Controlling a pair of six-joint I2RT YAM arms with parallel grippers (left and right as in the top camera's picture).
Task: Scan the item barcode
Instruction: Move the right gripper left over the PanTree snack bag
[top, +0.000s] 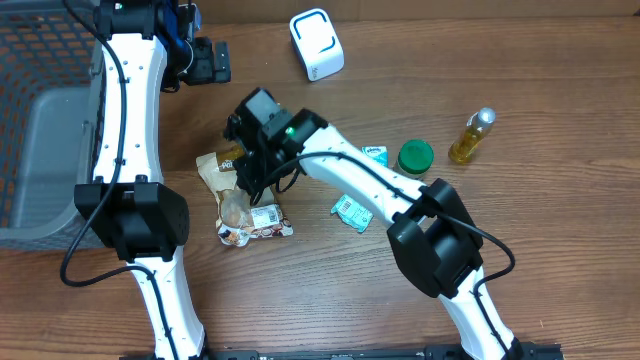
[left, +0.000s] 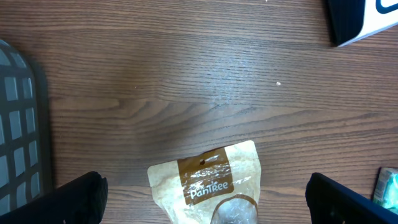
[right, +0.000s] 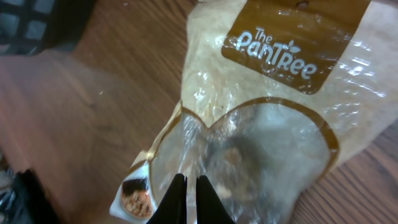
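The item is a tan and brown "The PanTree" snack pouch (top: 252, 218) with a clear window, lying flat on the wooden table. My right gripper (top: 243, 182) is down on it. In the right wrist view the fingers (right: 186, 198) are pinched together on the pouch (right: 267, 124) at its clear window film. The left wrist view shows the pouch's top edge (left: 205, 177) between the spread fingers of my left gripper (left: 202, 196), which is open and holds nothing. Overhead, the left gripper (top: 205, 62) hovers at the back left. A white scanner (top: 316, 43) stands at the back.
A grey mesh basket (top: 40, 150) sits at the left edge. Right of the pouch lie two small teal packets (top: 375, 153) (top: 351, 211), a green-lidded jar (top: 415, 156) and a yellow bottle (top: 471, 136). The scanner's corner (left: 367, 18) shows in the left wrist view.
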